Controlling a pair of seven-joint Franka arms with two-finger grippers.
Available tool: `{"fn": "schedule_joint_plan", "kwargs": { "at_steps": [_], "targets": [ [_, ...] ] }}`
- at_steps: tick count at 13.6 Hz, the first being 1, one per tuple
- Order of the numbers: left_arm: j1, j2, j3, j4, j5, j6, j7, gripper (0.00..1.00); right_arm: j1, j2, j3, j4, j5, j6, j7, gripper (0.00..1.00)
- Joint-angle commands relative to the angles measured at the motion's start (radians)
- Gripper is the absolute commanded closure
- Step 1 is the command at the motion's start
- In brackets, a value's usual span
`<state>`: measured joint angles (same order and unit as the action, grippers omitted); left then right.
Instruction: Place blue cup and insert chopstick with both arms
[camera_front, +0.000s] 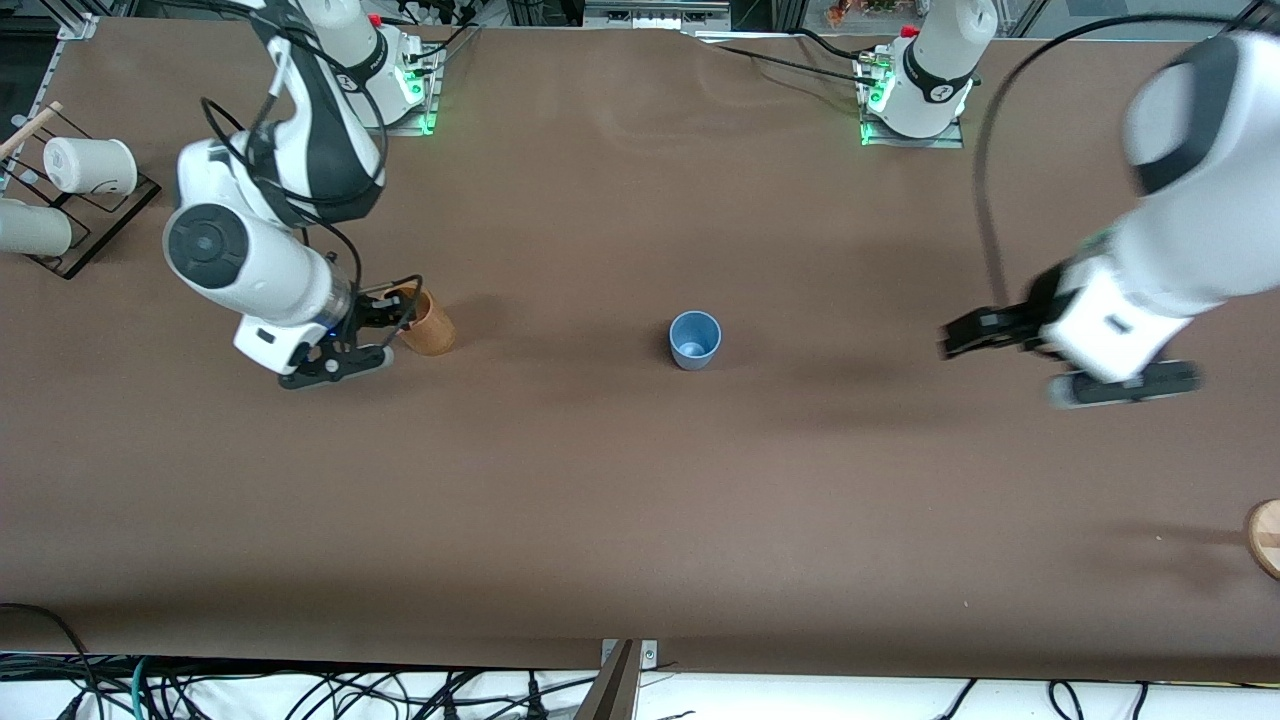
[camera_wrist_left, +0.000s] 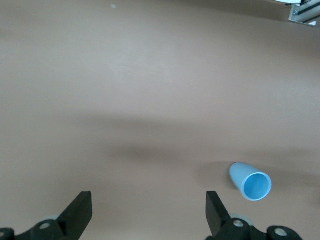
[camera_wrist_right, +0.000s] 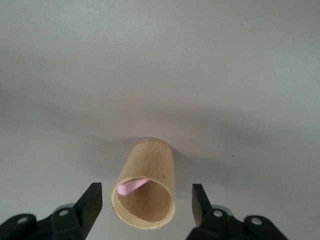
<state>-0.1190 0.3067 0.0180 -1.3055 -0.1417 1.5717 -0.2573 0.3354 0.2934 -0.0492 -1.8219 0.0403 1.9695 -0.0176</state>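
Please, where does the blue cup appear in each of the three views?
Front view: the blue cup stands upright mid-table.
Left wrist view: it shows low, beside the open left end effector.
Right wrist view: not in it; only the brown wooden cup shows.
Shared landmark: the brown tabletop.

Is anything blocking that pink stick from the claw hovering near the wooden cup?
The chopstick sits inside the brown wooden cup, so the cup's wall surrounds it. The open right gripper hovers above that cup; only the cup's open mouth gives access.

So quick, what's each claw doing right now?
Left gripper: open, empty, over bare table.
Right gripper: open, empty, over the wooden cup.
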Motion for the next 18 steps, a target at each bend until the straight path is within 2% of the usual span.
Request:
{"fn": "schedule_joint_plan", "kwargs": {
  "at_steps": [1, 4, 6, 8, 9, 12, 15, 18],
  "targets": [
    [0.106, -0.052, -0.018, -0.024, -0.007, -0.054, 0.108, 0.0, 0.014, 0.012, -0.005, -0.016, 0.013, 0.031, 0.002, 0.33],
    [0.156, -0.099, -0.018, -0.063, 0.059, -0.067, 0.236, 0.0, 0.014, 0.013, -0.005, -0.033, 0.01, 0.025, 0.001, 0.5],
    [0.159, -0.133, -0.018, -0.101, 0.103, -0.061, 0.236, 0.0, 0.014, 0.015, -0.005, -0.05, 0.01, 0.022, -0.005, 0.53],
    [0.166, -0.158, -0.018, -0.11, 0.094, -0.035, 0.234, 0.0, 0.017, 0.015, -0.005, -0.05, 0.01, 0.016, -0.005, 0.55],
    [0.163, -0.178, -0.018, -0.136, 0.094, -0.033, 0.234, 0.0, 0.019, 0.015, -0.005, -0.05, 0.01, 0.014, -0.005, 0.6],
    [0.15, -0.216, -0.036, -0.195, 0.094, -0.036, 0.245, 0.0, 0.019, 0.012, 0.0, -0.047, 0.01, 0.015, 0.001, 0.9],
    [0.15, -0.236, -0.049, -0.218, 0.106, -0.033, 0.248, 0.0, 0.019, 0.012, 0.009, -0.045, 0.012, 0.016, 0.001, 0.98],
    [0.15, -0.245, -0.049, -0.232, 0.106, -0.03, 0.279, 0.0, 0.017, 0.007, 0.009, -0.037, 0.012, 0.014, 0.002, 1.0]
  ]
}}
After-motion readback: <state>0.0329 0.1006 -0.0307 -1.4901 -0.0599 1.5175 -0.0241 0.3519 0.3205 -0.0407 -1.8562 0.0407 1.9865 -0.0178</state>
